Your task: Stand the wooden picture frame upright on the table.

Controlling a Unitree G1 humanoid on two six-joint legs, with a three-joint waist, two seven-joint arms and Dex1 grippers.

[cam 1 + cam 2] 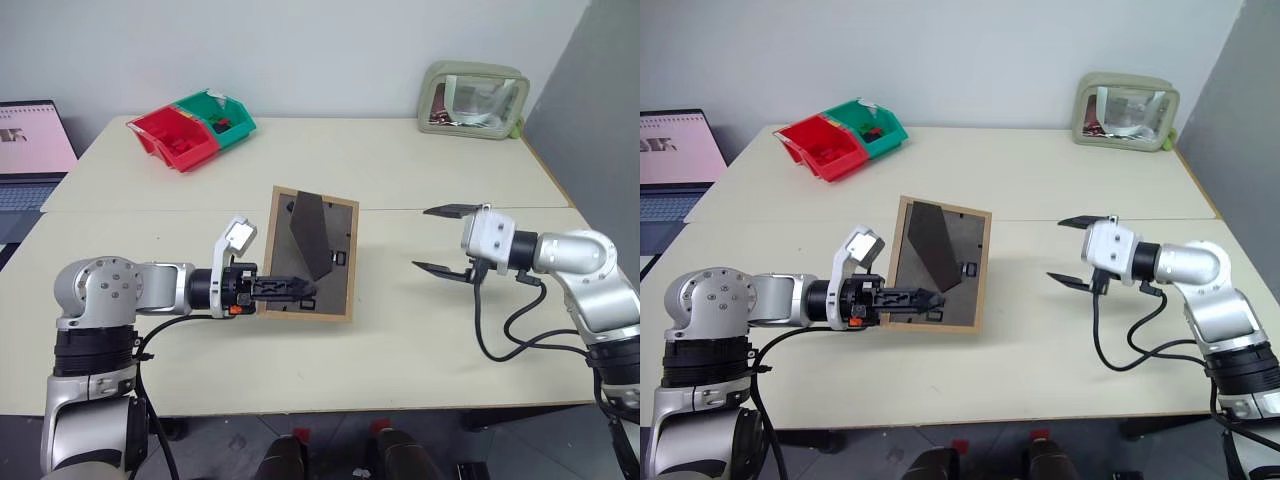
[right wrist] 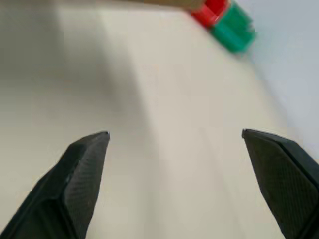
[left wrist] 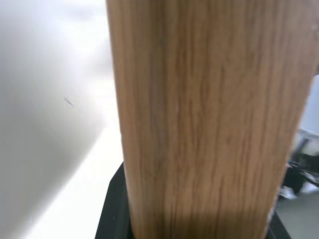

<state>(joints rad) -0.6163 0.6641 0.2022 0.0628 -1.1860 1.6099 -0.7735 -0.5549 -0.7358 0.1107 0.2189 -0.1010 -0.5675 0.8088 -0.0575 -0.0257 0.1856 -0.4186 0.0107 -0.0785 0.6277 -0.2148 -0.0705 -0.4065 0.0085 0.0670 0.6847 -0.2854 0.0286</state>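
The wooden picture frame [image 1: 342, 232] is tilted up near the table's [image 1: 430, 160] middle. Its dark grey back faces me and its fold-out stand [image 1: 312, 238] is swung out. My left gripper [image 1: 298, 290] comes in from the left and is shut on the frame's left wooden edge. In the left wrist view that light-wood edge [image 3: 209, 124] runs up close between the black fingers. I cannot tell whether the frame's lower edge touches the tabletop. My right gripper [image 1: 422, 238] hovers open to the right of the frame, apart from it, with nothing between its fingers [image 2: 82, 169].
A red bin [image 1: 172, 140] and a green bin [image 1: 218, 115] sit together at the table's far left. A pale green-edged shiny pouch [image 1: 473, 98] stands at the far right against the wall. A laptop [image 1: 30, 150] lies beyond the left edge.
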